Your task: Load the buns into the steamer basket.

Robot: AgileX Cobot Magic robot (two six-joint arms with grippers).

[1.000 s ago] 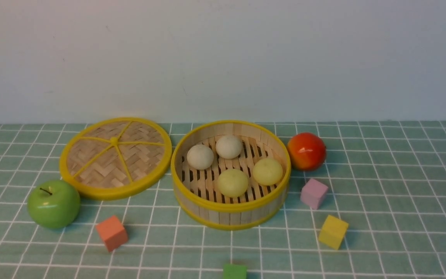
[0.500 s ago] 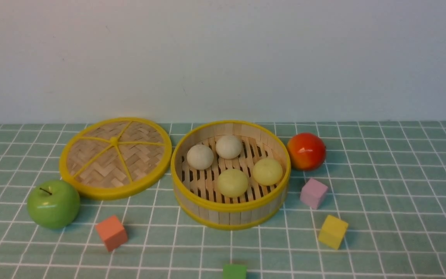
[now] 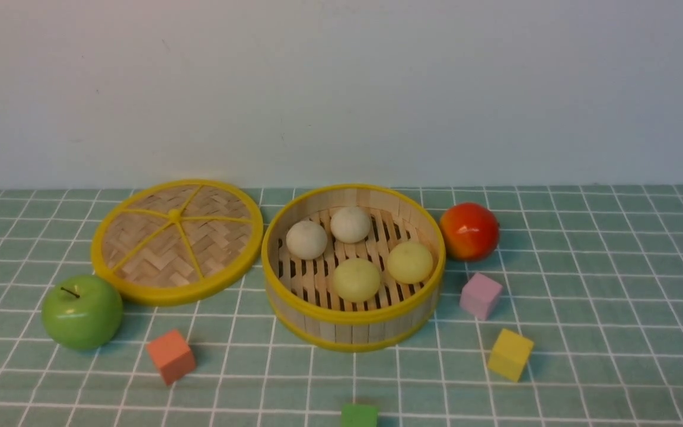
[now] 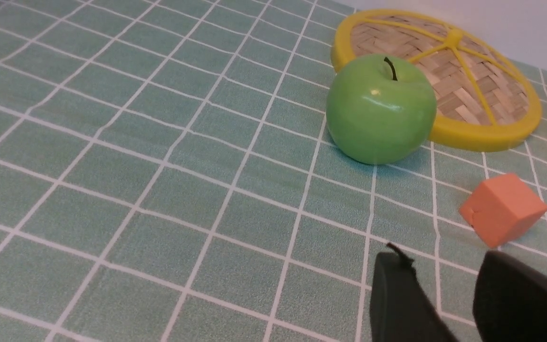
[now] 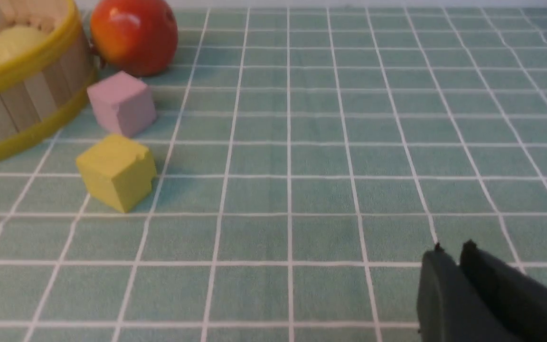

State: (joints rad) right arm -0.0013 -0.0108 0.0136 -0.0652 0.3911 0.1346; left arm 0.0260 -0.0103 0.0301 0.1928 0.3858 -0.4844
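The steamer basket [image 3: 353,332] stands mid-table with all the buns on its slatted floor: two off-white buns [image 3: 306,239] [image 3: 350,224] at the back, two pale yellow-green buns [image 3: 356,279] [image 3: 409,261] at the front. Its rim also shows in the right wrist view [image 5: 22,61], with a yellow-green bun [image 5: 10,42] inside. Neither gripper shows in the front view. My left gripper [image 4: 439,266] is open and empty over the cloth near the orange cube [image 4: 504,209]. My right gripper [image 5: 451,249] is shut and empty over bare cloth, well right of the basket.
The flat woven lid [image 3: 176,240] lies left of the basket, with a green apple [image 3: 82,311] in front of it. A red-orange fruit [image 3: 469,231] sits right of the basket. Pink [image 3: 481,295], yellow [image 3: 510,354], orange [image 3: 170,356] and green [image 3: 359,415] cubes lie in front.
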